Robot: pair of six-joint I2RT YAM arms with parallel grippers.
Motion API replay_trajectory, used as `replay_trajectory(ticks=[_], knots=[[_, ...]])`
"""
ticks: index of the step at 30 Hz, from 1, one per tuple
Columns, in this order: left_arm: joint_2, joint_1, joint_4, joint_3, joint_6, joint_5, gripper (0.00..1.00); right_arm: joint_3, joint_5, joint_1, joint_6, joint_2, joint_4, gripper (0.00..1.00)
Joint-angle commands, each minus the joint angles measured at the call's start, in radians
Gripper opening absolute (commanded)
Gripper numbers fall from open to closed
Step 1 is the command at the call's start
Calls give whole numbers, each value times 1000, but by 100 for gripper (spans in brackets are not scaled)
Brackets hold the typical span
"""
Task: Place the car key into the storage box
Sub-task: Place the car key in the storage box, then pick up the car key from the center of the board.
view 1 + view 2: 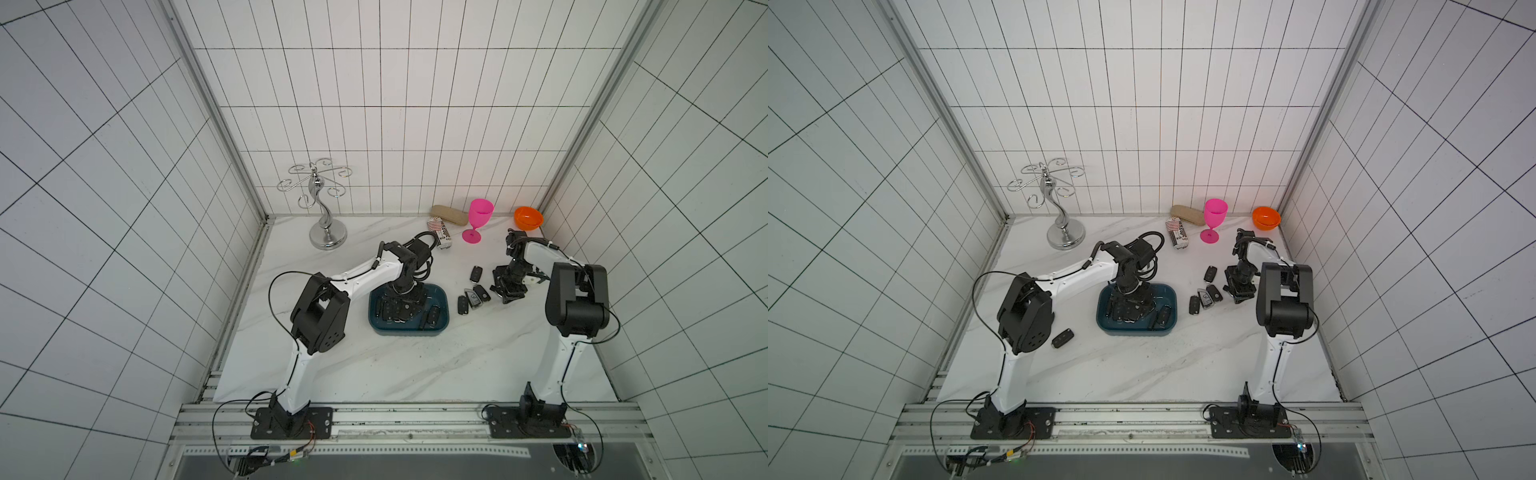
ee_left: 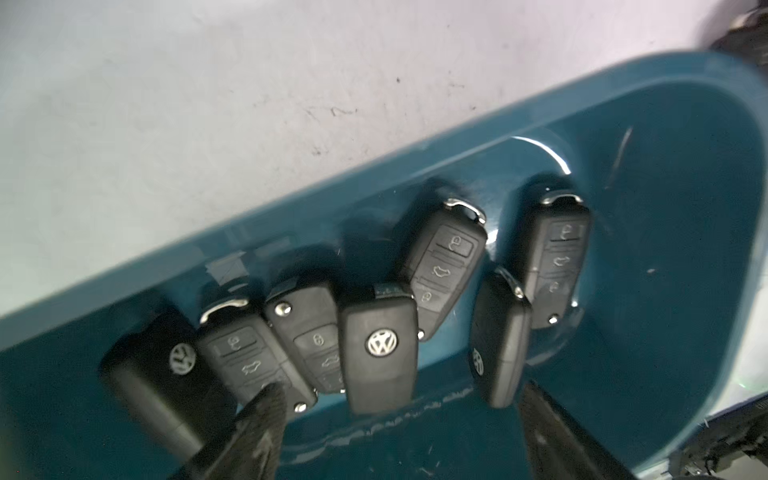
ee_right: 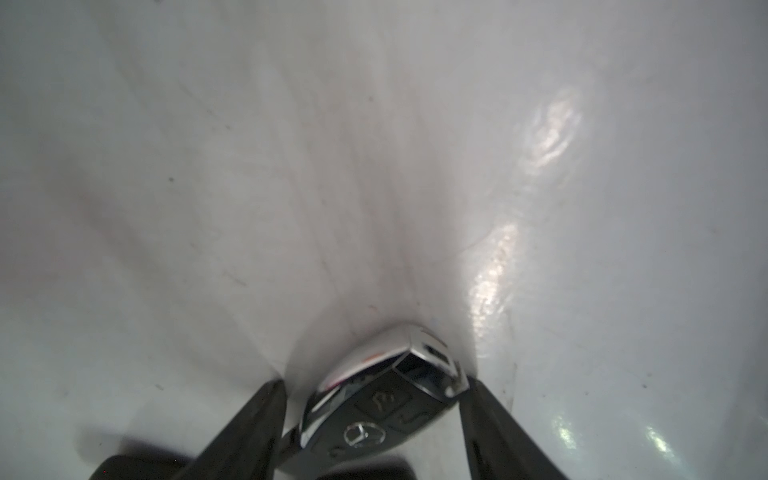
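Overhead, a white marble-veined counter [image 1: 415, 374] is seen, enclosed on three sides by white tiled walls [image 1: 374, 124] with dark grid lines and fronted by an aluminium rail [image 1: 415, 415]. A shallow dark teal plastic storage box [image 1: 409, 331] with rounded corners is set near the middle, and several black key fobs [image 2: 380, 345] are laid flat inside it. The left gripper [image 2: 399, 390] is over the box, its fingers [image 2: 262, 415] spread wide and released, with nothing held between them. The car key [image 3: 382, 399], black-faced with a chrome rim and a star emblem, is found on the counter outside the box, flat and button side up, between the fingers of the right gripper [image 3: 374, 384]. Its long axis is laid slantwise across the gap between the fingers, with the chrome end pointed away from the wrist. One finger [image 3: 490, 424] is pressed to a chrome corner; whether the key is clamped cannot be told. In both top views that gripper is seen to the robot's right of the box, near but apart.
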Motion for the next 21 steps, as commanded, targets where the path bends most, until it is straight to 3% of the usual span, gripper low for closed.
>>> replay_trajectory(ticks=[1, 5, 7, 8, 13, 18, 21], knots=[[-88, 24, -30, 62, 3, -21, 86, -10, 21, 6, 23, 34, 9, 61], [-154, 73, -71, 105, 9, -20, 86, -20, 16, 6, 12, 39, 18, 44], [-192, 110, -79, 107, 10, -7, 86, -25, 14, 6, 10, 40, 19, 42], [-212, 132, -83, 103, 9, -5, 86, -27, 11, 7, 7, 40, 21, 34], [-312, 253, -43, -26, -1, -39, 86, -35, 6, 6, -13, 21, 14, 20], [-378, 383, 19, -207, -74, -144, 84, -39, 49, 7, -57, -53, -21, 17], [-419, 452, 78, -296, -112, -143, 84, -31, 105, 16, -100, -121, -64, 17]])
